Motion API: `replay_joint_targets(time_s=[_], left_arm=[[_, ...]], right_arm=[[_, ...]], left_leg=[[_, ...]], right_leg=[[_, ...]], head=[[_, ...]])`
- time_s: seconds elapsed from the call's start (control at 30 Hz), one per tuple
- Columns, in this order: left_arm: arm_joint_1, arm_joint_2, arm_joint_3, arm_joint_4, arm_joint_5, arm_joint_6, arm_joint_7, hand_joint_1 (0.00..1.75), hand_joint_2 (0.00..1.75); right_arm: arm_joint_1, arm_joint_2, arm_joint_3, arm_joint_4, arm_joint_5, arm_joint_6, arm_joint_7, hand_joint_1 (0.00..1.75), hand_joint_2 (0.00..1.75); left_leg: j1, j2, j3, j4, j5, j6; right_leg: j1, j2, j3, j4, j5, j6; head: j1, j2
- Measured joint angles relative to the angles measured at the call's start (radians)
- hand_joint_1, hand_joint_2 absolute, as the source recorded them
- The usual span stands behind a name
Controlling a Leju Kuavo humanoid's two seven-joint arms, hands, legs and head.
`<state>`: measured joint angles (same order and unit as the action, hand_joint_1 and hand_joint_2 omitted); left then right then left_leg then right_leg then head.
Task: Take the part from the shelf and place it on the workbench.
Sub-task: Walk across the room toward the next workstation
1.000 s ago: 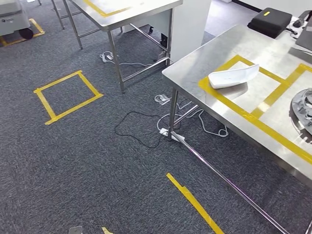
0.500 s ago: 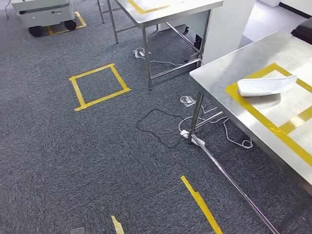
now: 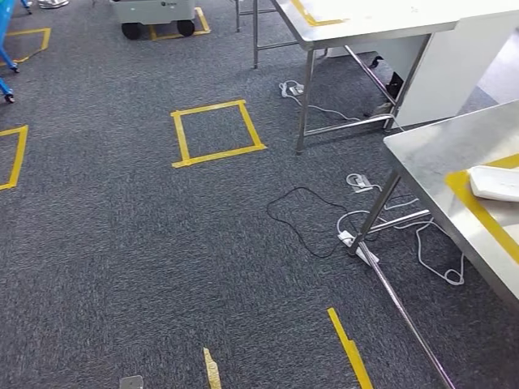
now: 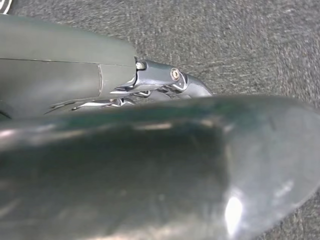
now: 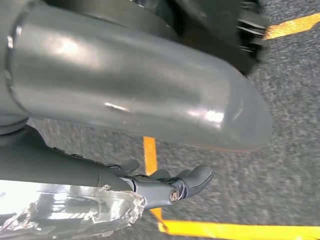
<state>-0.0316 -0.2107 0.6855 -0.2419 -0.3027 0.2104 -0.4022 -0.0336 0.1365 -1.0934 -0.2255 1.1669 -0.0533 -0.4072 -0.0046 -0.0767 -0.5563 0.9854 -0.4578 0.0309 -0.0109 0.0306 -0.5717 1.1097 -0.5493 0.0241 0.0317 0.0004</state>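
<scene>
Flat white plastic part (image 3: pixel 497 182) seen lying on steel workbench (image 3: pixel 428 150), inside yellow tape outline, long axis along bench edge, far on right-arm side; shelf only partly seen. Right hand (image 5: pixel 166 185) judged nearer. Left hand (image 4: pixel 162 85) hung over grey carpet. Both hands empty, fingers loosely extended; exact spread cannot be told.

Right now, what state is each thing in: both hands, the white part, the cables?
left hand: hanging over carpet, fingers straight, holding nothing.
right hand: hanging, fingers straight, holding nothing.
white part: lying on the workbench, cut off by the picture's edge.
black cable: loose on the floor, looped.
white power strip: on the floor by the workbench leg.
</scene>
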Motion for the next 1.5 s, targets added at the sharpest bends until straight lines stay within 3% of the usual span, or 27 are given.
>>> replay_joint_targets(time_s=[0.03,0.1,0.17,0.23,0.3,0.37,0.43,0.57,0.63,0.7,0.73,0.8,0.83,0.9,0.93,0.97,1.03,1.07,1.1,1.17,1.23,1.3,1.37,1.43,1.47,1.5], left_arm=[[-0.002,-0.001,0.0,0.0,-0.005,0.0,-0.002,0.0,0.0],[-0.004,-0.002,0.0,0.0,-0.012,0.001,-0.007,0.0,0.0],[-0.002,-0.002,0.0,0.0,-0.025,0.006,-0.01,0.0,0.0],[0.0,-0.002,-0.001,0.001,-0.042,0.011,-0.013,0.0,0.0],[-0.004,-0.001,-0.001,0.001,-0.054,0.015,-0.015,0.0,0.0],[-0.007,-0.001,-0.001,0.001,-0.059,0.016,-0.016,0.0,0.0],[-0.005,-0.001,-0.001,0.002,-0.059,0.017,-0.016,0.0,0.0],[-0.003,0.0,0.0,0.002,-0.058,0.017,-0.019,0.0,0.0],[-0.004,0.004,0.011,0.002,-0.042,0.003,-0.038,0.0,0.0],[-0.004,0.011,0.029,0.002,-0.023,-0.016,-0.057,0.0,0.0],[-0.001,0.014,0.036,0.002,-0.019,-0.02,-0.06,0.0,0.0],[0.001,0.018,0.049,0.002,-0.011,-0.029,-0.067,0.0,0.0],[0.001,0.02,0.056,0.002,-0.009,-0.033,-0.07,0.0,0.0],[0.0,0.026,0.072,0.002,-0.008,-0.04,-0.071,0.0,0.0],[0.0,0.029,0.08,0.002,-0.01,-0.041,-0.07,0.0,0.0],[0.001,0.033,0.089,0.002,-0.014,-0.041,-0.07,0.0,0.0],[0.003,0.037,0.099,0.002,-0.025,-0.041,-0.073,0.0,0.0],[0.002,0.038,0.103,0.002,-0.032,-0.041,-0.074,0.0,0.0],[0.0,0.039,0.105,0.002,-0.039,-0.04,-0.075,0.0,0.0],[0.0,0.041,0.109,0.002,-0.049,-0.038,-0.076,0.0,0.0],[0.003,0.042,0.114,0.002,-0.054,-0.036,-0.077,0.0,0.0],[0.004,0.044,0.119,0.002,-0.056,-0.035,-0.078,0.0,0.0],[0.0,0.045,0.122,0.002,-0.062,-0.035,-0.079,0.0,0.0],[-0.002,0.045,0.124,0.002,-0.072,-0.035,-0.08,0.0,0.0],[-0.001,0.045,0.125,0.002,-0.076,-0.034,-0.079,0.0,0.0],[0.001,0.045,0.125,0.002,-0.08,-0.033,-0.078,0.0,0.0]], right_arm=[[-0.001,0.0,-0.001,0.0,-0.002,0.001,-0.004,0.0,0.0],[-0.002,0.0,-0.003,0.0,-0.006,0.002,-0.01,0.0,0.0],[-0.005,0.0,-0.005,0.0,-0.009,0.004,-0.015,0.0,0.0],[-0.007,0.0,-0.009,0.0,-0.01,0.004,-0.022,0.0,0.0],[-0.005,0.0,-0.012,-0.001,-0.009,0.004,-0.025,0.0,0.0],[-0.003,0.0,-0.017,-0.001,-0.008,0.004,-0.026,0.0,0.0],[-0.003,0.0,-0.022,-0.002,-0.009,0.006,-0.027,0.0,0.0],[-0.005,0.0,-0.025,-0.003,-0.008,0.009,-0.031,0.0,0.0],[-0.011,0.008,-0.025,-0.004,0.005,0.009,-0.038,0.0,0.0],[-0.021,0.02,-0.026,-0.005,0.02,0.005,-0.044,0.0,0.0],[-0.026,0.023,-0.026,-0.005,0.025,0.002,-0.044,0.0,0.0],[-0.031,0.029,-0.025,-0.006,0.034,-0.002,-0.049,0.0,0.0],[-0.033,0.031,-0.024,-0.006,0.037,-0.004,-0.052,0.0,0.0],[-0.033,0.033,-0.024,-0.006,0.042,-0.01,-0.051,0.0,0.0],[-0.033,0.034,-0.023,-0.006,0.046,-0.014,-0.049,0.0,0.0],[-0.033,0.034,-0.022,-0.006,0.05,-0.017,-0.049,0.0,0.0],[-0.035,0.034,-0.019,-0.006,0.055,-0.02,-0.051,0.0,0.0],[-0.036,0.034,-0.017,-0.006,0.055,-0.021,-0.051,0.0,0.0],[-0.037,0.034,-0.017,-0.006,0.054,-0.021,-0.051,0.0,0.0],[-0.039,0.034,-0.016,-0.006,0.053,-0.021,-0.049,0.0,0.0],[-0.041,0.034,-0.016,-0.006,0.052,-0.021,-0.047,0.0,0.0],[-0.04,0.035,-0.016,-0.006,0.051,-0.021,-0.048,0.0,0.0],[-0.037,0.036,-0.016,-0.006,0.047,-0.021,-0.049,0.0,0.0],[-0.035,0.036,-0.016,-0.006,0.045,-0.021,-0.046,0.0,0.0],[-0.035,0.036,-0.016,-0.006,0.046,-0.021,-0.041,0.0,0.0],[-0.036,0.036,-0.016,-0.006,0.047,-0.021,-0.035,0.0,0.0]], left_leg=[[0.0,-0.013,-0.001,0.002,0.0,-0.003],[0.002,-0.034,-0.008,0.004,0.003,-0.015],[0.006,-0.049,-0.016,0.004,0.008,-0.029],[0.006,-0.014,-0.03,0.029,-0.012,-0.038],[0.005,0.043,-0.078,0.131,-0.072,-0.046],[0.01,0.064,-0.138,0.258,-0.125,-0.054],[0.013,0.069,-0.156,0.297,-0.124,-0.057],[0.013,0.073,-0.134,0.257,-0.093,-0.056],[0.004,0.115,-0.06,0.117,-0.043,-0.045],[-0.004,0.139,-0.001,0.002,-0.007,-0.027],[-0.002,0.124,-0.001,-0.001,-0.003,-0.02],[0.003,0.101,0.0,-0.008,0.003,-0.008],[0.004,0.09,-0.001,-0.009,0.004,-0.005],[0.004,0.063,-0.003,-0.009,0.005,-0.002],[0.003,0.049,-0.003,-0.009,0.005,-0.002],[0.003,0.033,-0.003,-0.008,0.005,-0.002],[0.003,0.004,0.001,-0.007,0.006,-0.005],[0.002,-0.01,0.0,-0.005,0.005,-0.008],[0.001,-0.022,-0.002,-0.001,0.005,-0.012],[0.003,-0.045,-0.013,0.002,0.008,-0.025],[0.008,-0.058,-0.021,0.004,0.011,-0.038],[0.007,-0.016,-0.044,0.049,-0.02,-0.047],[0.006,0.045,-0.101,0.17,-0.085,-0.053],[0.009,0.066,-0.155,0.281,-0.124,-0.056],[0.01,0.07,-0.158,0.292,-0.117,-0.056],[0.009,0.074,-0.142,0.263,-0.092,-0.054]], right_leg=[[-0.001,0.021,0.026,-0.062,0.024,-0.003],[-0.001,0.048,0.053,-0.117,0.033,-0.008],[0.0,0.031,0.058,-0.124,0.036,-0.015],[-0.001,0.008,0.062,-0.133,0.043,-0.027],[-0.001,-0.022,0.065,-0.137,0.044,-0.035],[0.003,-0.055,0.065,-0.137,0.042,-0.038],[0.005,-0.08,0.065,-0.136,0.04,-0.039],[0.005,-0.094,0.067,-0.136,0.038,-0.038],[0.011,-0.122,0.074,-0.134,0.029,-0.028],[0.016,-0.16,0.084,-0.134,0.02,-0.014],[0.014,-0.157,0.085,-0.132,0.013,-0.008],[0.009,-0.108,0.062,-0.078,-0.026,0.001],[0.007,-0.073,0.034,-0.019,-0.058,0.003],[0.005,-0.04,-0.037,0.123,-0.115,0.005],[0.005,-0.035,-0.06,0.163,-0.121,0.005],[0.005,-0.032,-0.066,0.165,-0.105,0.004],[0.002,-0.015,-0.023,0.058,-0.028,0.001],[-0.001,0.011,0.007,-0.011,0.005,-0.001],[-0.004,0.034,0.031,-0.067,0.025,-0.002],[-0.005,0.061,0.053,-0.111,0.029,-0.008],[-0.003,0.04,0.059,-0.118,0.031,-0.019],[-0.003,0.011,0.063,-0.126,0.037,-0.031],[0.001,-0.024,0.066,-0.129,0.036,-0.039],[0.007,-0.059,0.067,-0.129,0.032,-0.043],[0.009,-0.074,0.068,-0.129,0.03,-0.043],[0.01,-0.087,0.071,-0.129,0.028,-0.043]], head=[[0.0,0.0],[0.0,0.0],[0.0,0.0],[-0.004,0.0],[-0.01,0.0],[-0.014,0.0],[-0.014,0.0],[-0.014,0.0],[-0.015,0.0],[-0.016,0.0],[-0.016,0.0],[-0.011,0.0],[-0.009,0.0],[-0.005,0.0],[-0.005,0.0],[-0.004,0.0],[-0.004,0.0],[-0.004,0.0],[-0.005,0.0],[-0.005,0.0],[-0.006,0.0],[-0.011,0.0],[-0.018,0.0],[-0.019,0.0],[-0.02,0.0],[-0.02,0.0]])
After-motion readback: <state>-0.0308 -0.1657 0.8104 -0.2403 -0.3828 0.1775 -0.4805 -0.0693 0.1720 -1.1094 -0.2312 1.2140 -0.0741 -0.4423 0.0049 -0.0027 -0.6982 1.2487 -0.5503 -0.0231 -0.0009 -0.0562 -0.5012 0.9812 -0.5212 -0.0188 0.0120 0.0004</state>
